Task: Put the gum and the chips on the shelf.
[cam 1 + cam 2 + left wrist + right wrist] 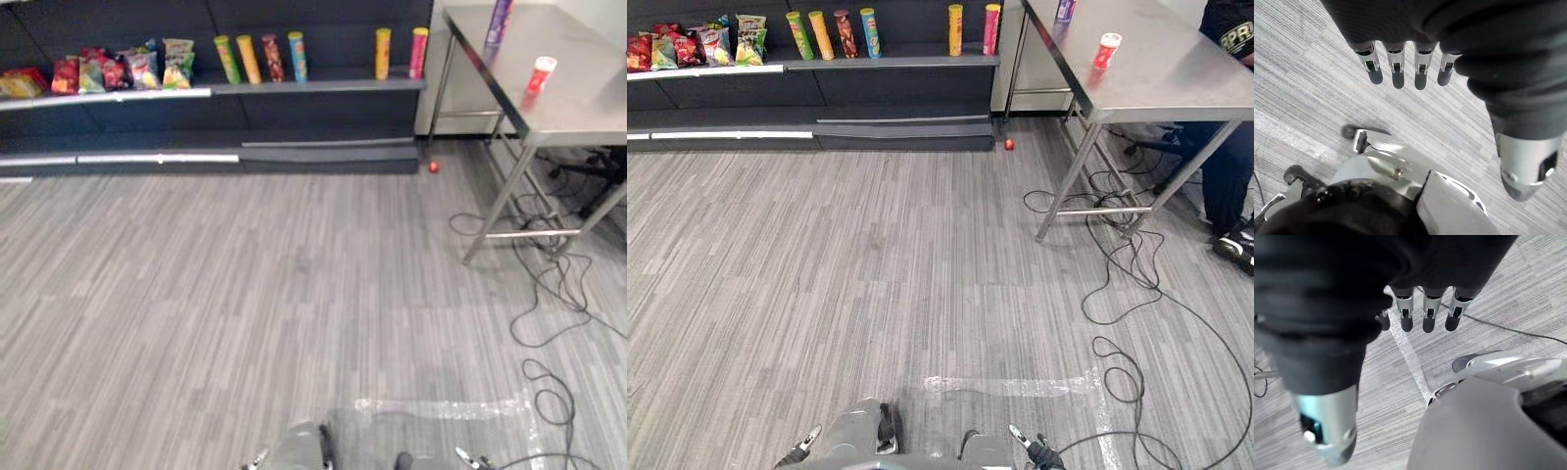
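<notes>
Gum (pixel 541 74) and chips (pixel 500 20): upright on counter (pixel 588 93), one o'clock, far off. Left hand (pixel 1397 68), right hand (pixel 1429 308): fingers released, empty. Advice: walk close before reaching.

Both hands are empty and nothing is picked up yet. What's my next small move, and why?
Probably a step toward the table on the right. The gum and the purple chips can stand on it, seemingly well out of reach, while the left hand and right hand hang open over the floor. The shelf can wait until something is held.
</notes>
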Controlling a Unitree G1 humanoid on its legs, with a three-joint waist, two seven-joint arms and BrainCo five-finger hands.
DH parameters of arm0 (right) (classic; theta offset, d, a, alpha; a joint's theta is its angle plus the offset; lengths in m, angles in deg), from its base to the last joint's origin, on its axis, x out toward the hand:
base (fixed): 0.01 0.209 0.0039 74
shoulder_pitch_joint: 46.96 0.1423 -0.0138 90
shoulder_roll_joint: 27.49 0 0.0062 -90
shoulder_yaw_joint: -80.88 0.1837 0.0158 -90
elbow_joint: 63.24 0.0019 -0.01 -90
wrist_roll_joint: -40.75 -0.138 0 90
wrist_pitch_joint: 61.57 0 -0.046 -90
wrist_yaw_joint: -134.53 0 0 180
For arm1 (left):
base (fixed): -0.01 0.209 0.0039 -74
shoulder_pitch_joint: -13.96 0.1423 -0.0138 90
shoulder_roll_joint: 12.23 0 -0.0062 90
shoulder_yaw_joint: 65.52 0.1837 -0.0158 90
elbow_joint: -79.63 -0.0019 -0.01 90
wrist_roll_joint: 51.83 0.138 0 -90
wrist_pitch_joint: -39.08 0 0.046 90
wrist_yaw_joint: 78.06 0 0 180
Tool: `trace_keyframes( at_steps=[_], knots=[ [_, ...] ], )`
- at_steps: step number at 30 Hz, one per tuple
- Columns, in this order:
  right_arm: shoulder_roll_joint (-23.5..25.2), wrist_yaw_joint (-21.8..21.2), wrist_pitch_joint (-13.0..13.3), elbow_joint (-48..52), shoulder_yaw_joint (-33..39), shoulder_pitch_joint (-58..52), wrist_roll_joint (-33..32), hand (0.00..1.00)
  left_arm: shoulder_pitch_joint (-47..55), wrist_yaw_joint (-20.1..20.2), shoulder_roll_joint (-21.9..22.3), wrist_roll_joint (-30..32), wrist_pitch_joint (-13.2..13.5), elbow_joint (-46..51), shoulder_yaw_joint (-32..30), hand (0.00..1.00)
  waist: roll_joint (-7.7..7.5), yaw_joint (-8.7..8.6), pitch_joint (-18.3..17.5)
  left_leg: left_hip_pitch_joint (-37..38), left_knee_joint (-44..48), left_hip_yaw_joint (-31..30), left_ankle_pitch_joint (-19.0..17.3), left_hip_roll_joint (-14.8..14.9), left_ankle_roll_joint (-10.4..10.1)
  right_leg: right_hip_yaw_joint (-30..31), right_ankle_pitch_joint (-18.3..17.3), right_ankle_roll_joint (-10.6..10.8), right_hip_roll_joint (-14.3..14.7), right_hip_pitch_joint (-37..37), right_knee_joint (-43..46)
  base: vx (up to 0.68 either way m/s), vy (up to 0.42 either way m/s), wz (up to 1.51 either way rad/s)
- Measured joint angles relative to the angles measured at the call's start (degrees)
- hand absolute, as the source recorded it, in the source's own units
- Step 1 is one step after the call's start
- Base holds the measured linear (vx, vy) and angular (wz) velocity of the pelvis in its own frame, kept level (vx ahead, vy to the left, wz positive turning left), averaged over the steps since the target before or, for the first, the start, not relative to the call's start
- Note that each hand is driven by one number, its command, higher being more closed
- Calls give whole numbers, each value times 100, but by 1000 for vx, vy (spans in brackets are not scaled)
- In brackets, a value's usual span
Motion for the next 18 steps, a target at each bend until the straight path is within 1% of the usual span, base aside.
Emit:
trace_keyframes(
  at_steps=[1, 2, 3, 4, 5, 6, 7, 8, 9, 10, 11, 12, 13, 14, 15, 16, 17, 18],
  knots=[
    [-34, 2, 5, 21, -25, 15, 0, 0, 5, -4, 28, 1, 21, 0, 1, 0, 61, 5, 2, -1, -755, -163, 323, 57, -105, 83, -42, 69, -39, 33, -51, 327, 350, -30],
    [-115, 6, 16, 43, -133, 34, 1, 0, 6, -6, 84, 1, 63, 4, 0, 0, 171, 11, 49, -46, -1096, -291, 423, 208, -201, 169, -86, 142, -37, 128, -153, 355, 383, -36],
    [-163, 10, 15, 44, -169, 44, 3, 0, 13, -9, 121, 0, 67, 3, -2, 0, 233, 15, 52, -90, -1122, -338, 430, 301, -212, 252, -122, 203, -29, 167, -185, 409, 439, -40],
    [-187, 18, 13, 39, -226, 75, 11, 0, 36, -4, 138, 1, 65, -5, 2, 0, 273, 14, 86, -96, -887, -233, 864, 312, -241, 442, -198, 327, -117, 307, -256, 427, 458, -50],
    [-162, 14, 13, -34, -215, 125, 19, 0, 36, -2, 96, 1, 97, 1, -11, 0, 130, 53, 68, -116, -529, -40, 766, 155, -71, 608, -230, 335, -355, 401, -389, 526, 464, -57],
    [-128, -1, 12, -59, -211, 177, 32, 0, 38, -3, 57, 4, 125, 5, -7, 0, 54, 85, 14, -213, -274, 82, 501, 72, 124, 735, -175, 338, -455, 380, -290, 448, 315, -43],
    [-97, -8, 17, -50, -198, 190, 35, 0, 5, -2, 33, 8, 128, 1, -5, 0, 29, 65, 3, -252, -146, 107, 367, 4, 182, 801, -68, 371, -487, 349, -128, 454, 232, -23],
    [-12, -8, 16, -58, -104, 239, 35, 0, -18, -1, -20, 13, 129, 3, 0, 0, -87, 45, -78, -271, -38, 253, 203, -142, 239, 802, 67, 482, -657, 190, 44, 433, 244, -22],
    [71, -10, 17, -62, -58, 277, 34, 0, -44, -3, -53, 17, 130, -8, 3, 0, -141, 59, -115, -199, 6, 409, 56, -259, 331, 998, 263, 596, -813, 151, 61, 425, 257, -33],
    [100, -17, 18, -60, -27, 283, 35, 0, -46, -10, -56, 25, 130, -15, 3, 0, -149, 71, -132, -129, 11, 503, 29, -298, 415, 1106, 380, 589, -871, 134, 73, 407, 272, -57],
    [138, -46, 18, -50, 102, 284, 36, 0, -43, -12, -46, 44, 130, -16, 3, 0, -118, 118, -184, 2, -5, 653, -92, -352, 595, 1294, 630, 608, -942, 11, 245, 393, 282, -68],
    [169, -63, 14, -45, 176, 271, 35, 0, -41, -10, -45, 63, 125, -19, 6, 0, -114, 153, -268, 118, -13, 735, -167, -383, 693, 1472, 848, 579, -1010, -194, 576, 374, 254, -67],
    [177, -68, 15, -30, 189, 259, 33, 0, -40, -10, -46, 77, 124, -16, 15, 0, -103, 152, -317, 172, -15, 758, -200, -403, 745, 1554, 983, 553, -1032, -312, 796, 352, 227, -54],
    [180, -95, 16, 19, 192, 239, 37, 0, -37, -11, -54, 197, 131, -16, 63, 0, -90, 150, -389, 315, -31, 866, -252, -426, 820, 1647, 1285, 505, -1056, -552, 1243, 346, 195, -40],
    [184, -104, 47, 99, 183, 216, 39, 0, -36, -11, -66, 253, 142, 5, 117, 0, -76, 137, -402, 523, -76, 868, -305, -468, 904, 1660, 1680, 411, -1071, -803, 1849, 389, 253, -31],
    [187, -101, 76, 138, 168, 217, 39, 0, -37, -10, -75, 268, 156, 12, 146, 0, -75, 109, -403, 652, -145, 864, -332, -499, 931, 1652, 1879, 393, -1083, -920, 2198, 306, 207, 0],
    [193, -102, 86, 230, 135, 225, 31, 0, -36, -11, -109, 274, 176, 52, 252, 0, -45, 0, -385, 928, -327, 820, -458, -553, 977, 1593, 2008, 470, -1041, -1199, 3130, 282, 177, 27],
    [198, -105, 82, 311, 120, 228, 27, 0, -45, -11, -125, 281, 176, 69, 305, 0, -23, -49, -364, 1162, -479, 707, -601, -611, 984, 1475, 1910, 435, -979, -1434, 3859, 292, 133, 36]
  ],
)
